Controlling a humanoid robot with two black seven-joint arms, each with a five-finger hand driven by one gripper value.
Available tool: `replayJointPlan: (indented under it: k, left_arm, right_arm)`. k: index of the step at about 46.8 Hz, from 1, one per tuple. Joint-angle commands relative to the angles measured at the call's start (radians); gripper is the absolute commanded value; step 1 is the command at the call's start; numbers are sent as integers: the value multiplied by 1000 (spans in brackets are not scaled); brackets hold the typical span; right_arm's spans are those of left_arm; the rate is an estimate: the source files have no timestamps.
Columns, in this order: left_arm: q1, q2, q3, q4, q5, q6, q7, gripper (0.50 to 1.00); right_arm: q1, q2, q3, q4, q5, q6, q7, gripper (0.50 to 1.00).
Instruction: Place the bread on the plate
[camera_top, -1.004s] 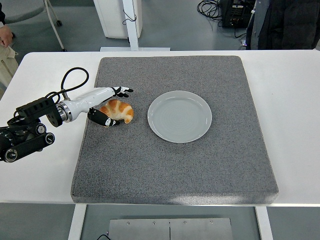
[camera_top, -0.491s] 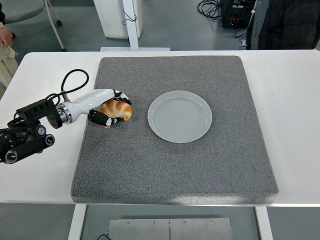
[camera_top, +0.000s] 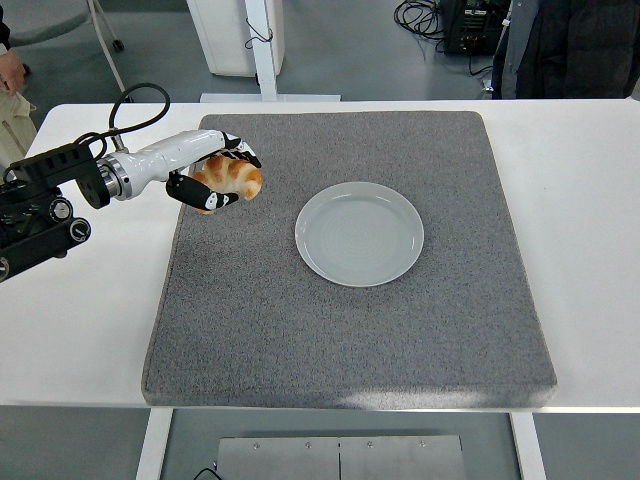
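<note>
My left hand (camera_top: 213, 177) is closed around the bread (camera_top: 232, 176), a croissant, with my thumb curled under its near side and my other fingers (camera_top: 238, 152) wrapped over its far side. It sits in my grasp at my fingertips, its long axis running roughly across my palm, with one tapered end poking out toward the plate (camera_top: 359, 233). It appears to be raised well off the grey mat (camera_top: 340, 340), though from this view I cannot be sure how much clearance there is.

The relation that matters now is between what I hold and the plate. The plate lies beyond my fingertips, off to my right and somewhat nearer to me, well apart from the bread, with only bare mat between them. So the carry, as I judge it, runs rightward and a little toward me, until the croissant hangs over the middle of the plate. Its long axis should fit within the rim without turning my wrist.

My right hand is not in view, so the left alone is placed to finish this.
</note>
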Motion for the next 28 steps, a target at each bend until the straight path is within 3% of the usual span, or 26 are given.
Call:
replayJointPlan:
  k: [1, 14, 28]
  left_arm:
    - [-47, 1, -1, -1, -13, -31, 1, 500]
    - [-213, 4, -1, -1, -39, -129, 1, 500]
    - [-339, -21, 4, -1, -44, -180, 4, 500]
  right_arm:
    - [0, 0, 0, 0, 0, 0, 0, 1000]
    - [0, 0, 0, 0, 0, 0, 0, 1000]
    - [0, 0, 0, 0, 0, 0, 0, 1000]
